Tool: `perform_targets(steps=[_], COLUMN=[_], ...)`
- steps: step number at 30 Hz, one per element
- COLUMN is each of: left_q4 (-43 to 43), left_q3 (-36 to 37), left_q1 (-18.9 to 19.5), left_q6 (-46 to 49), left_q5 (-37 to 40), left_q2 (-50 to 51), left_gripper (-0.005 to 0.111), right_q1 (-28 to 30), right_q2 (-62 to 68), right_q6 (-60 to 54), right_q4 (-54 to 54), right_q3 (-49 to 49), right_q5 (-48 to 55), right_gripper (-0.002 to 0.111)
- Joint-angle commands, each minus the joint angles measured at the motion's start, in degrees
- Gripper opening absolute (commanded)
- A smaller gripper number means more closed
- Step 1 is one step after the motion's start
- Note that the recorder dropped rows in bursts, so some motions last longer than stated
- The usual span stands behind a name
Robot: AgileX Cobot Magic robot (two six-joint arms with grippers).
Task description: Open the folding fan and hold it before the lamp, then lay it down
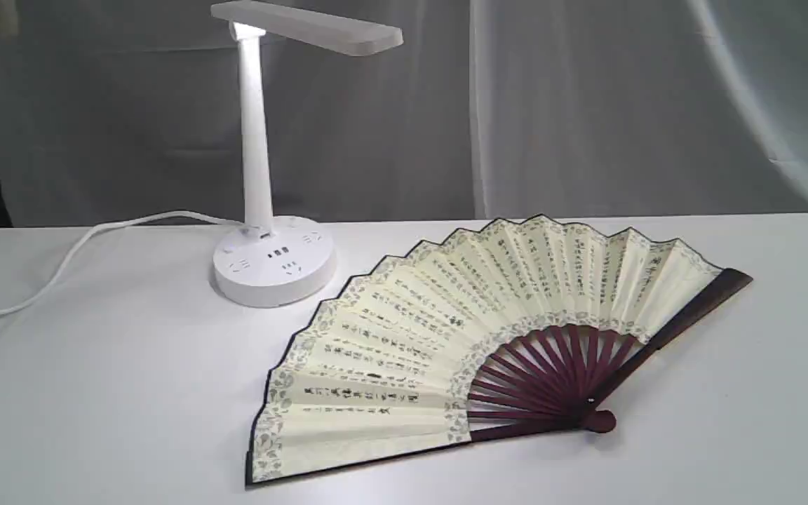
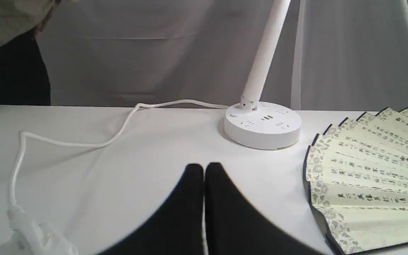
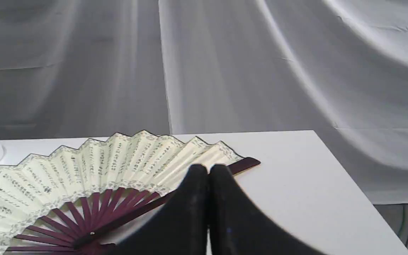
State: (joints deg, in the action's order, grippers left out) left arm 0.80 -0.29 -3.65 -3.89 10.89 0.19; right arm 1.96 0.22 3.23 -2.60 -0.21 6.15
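Exterior view: folding fan (image 1: 404,351) fully spread, flat on worktop (image 1: 95,407) — just beside lamp (image 1: 258,161) base, not touching.
Left tool (image 2: 204,169): fingers pressed together, gripping nothing.
Right tool (image 3: 208,170): fingers pressed together, empty — fan lies free.

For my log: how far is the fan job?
Done: the cream paper folding fan with dark ribs lies open, flat on the white table beside the white plastic desk lamp. In hand: nothing; left tool and right tool are shut, empty. Left: nothing visible.
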Motion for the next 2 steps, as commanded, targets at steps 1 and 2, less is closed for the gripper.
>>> perform_targets(steps=[1, 2], left_q4=[-0.07, -0.07], left_q3=[0.29, 0.29], left_q1=[-0.27, -0.27], left_q6=[-0.26, -0.26], left_q5=[0.07, 0.07], left_q2=[-0.19, -0.19], left_gripper=[0.0, 0.0], right_q1=[-0.23, -0.23], right_q2=[-0.22, -0.22], right_q6=[0.23, 0.23], right_q4=[0.33, 0.33], right_q3=[0.21, 0.21], right_q5=[0.31, 0.31], right_gripper=[0.0, 0.0])
